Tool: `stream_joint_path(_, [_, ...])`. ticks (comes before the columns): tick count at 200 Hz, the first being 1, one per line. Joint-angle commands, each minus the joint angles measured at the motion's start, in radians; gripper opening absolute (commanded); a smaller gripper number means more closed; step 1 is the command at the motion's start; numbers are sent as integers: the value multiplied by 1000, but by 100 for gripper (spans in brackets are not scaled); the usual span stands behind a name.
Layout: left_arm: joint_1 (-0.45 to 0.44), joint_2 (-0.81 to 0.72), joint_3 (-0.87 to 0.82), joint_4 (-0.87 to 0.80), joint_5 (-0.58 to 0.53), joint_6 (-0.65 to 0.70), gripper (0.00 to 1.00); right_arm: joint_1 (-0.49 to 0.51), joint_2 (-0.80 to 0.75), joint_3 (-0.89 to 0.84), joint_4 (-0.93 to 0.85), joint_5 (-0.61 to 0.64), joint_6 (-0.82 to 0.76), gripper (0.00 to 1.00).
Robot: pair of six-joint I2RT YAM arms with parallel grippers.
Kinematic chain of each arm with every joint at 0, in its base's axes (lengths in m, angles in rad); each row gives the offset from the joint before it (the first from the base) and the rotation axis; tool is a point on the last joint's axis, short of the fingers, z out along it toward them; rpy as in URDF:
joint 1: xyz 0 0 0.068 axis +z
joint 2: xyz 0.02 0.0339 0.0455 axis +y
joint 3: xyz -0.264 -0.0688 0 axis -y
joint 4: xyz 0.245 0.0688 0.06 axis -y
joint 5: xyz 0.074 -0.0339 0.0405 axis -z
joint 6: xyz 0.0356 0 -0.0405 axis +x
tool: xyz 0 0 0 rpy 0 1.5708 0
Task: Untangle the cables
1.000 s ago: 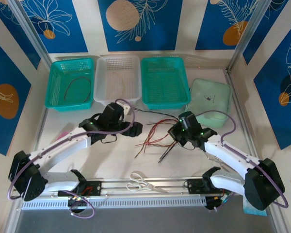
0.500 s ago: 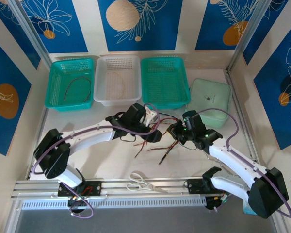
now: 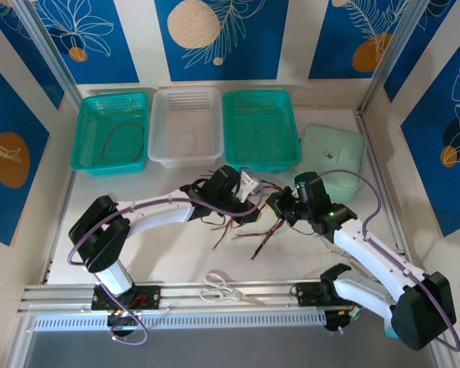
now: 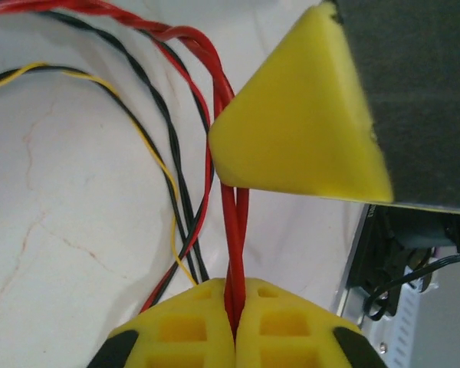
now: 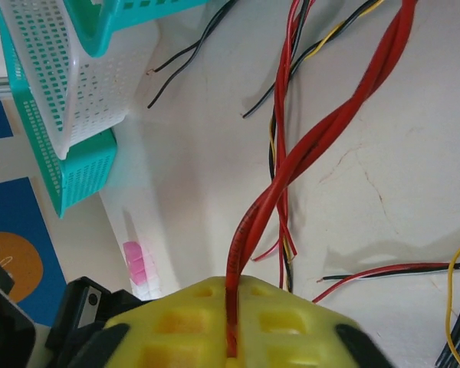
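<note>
Top external: scissors (image 3: 224, 288) by near rail (image 3: 176, 290), baskets (image 3: 185, 160) beyond cables (image 3: 231, 232).

Cables (image 3: 231, 228) before right teal basket

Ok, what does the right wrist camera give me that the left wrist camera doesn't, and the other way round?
Right wrist camera: the white basket and a teal basket at upper left, a pink object on the table, and loose black wire ends beside the baskets. Left wrist camera: a yellow wedge over the red pair, and a thin black lead past the table edge. Both: that arm's own gripper, left gripper and right gripper, shut on a red pair, with black wires and a yellow wire alongside.
</note>
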Motion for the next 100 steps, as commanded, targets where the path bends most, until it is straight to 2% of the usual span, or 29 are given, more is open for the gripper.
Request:
stream_joint_path(1, [-6, -25, 30, 1, -31, 10, 0, -21, -40, 53, -80, 16, -46, 39])
stream_joint_path(16, [-5, -47, 35, -17, -44, 29, 0, -48, -72, 48, -124, 57, -84, 46])
stream_joint_path(59, [1, -81, 85, -117, -78, 60, 0, -150, -90, 13, -255, 136, -202, 49])
stream_joint_path(80, [3, -91, 106, -138, -79, 63, 0, -201, -55, -16, -236, 96, -244, 55])
stream_joint_path(100, [4, -100, 108, -131, -81, 66, 0, -240, -8, -40, -167, 40, -283, 57])
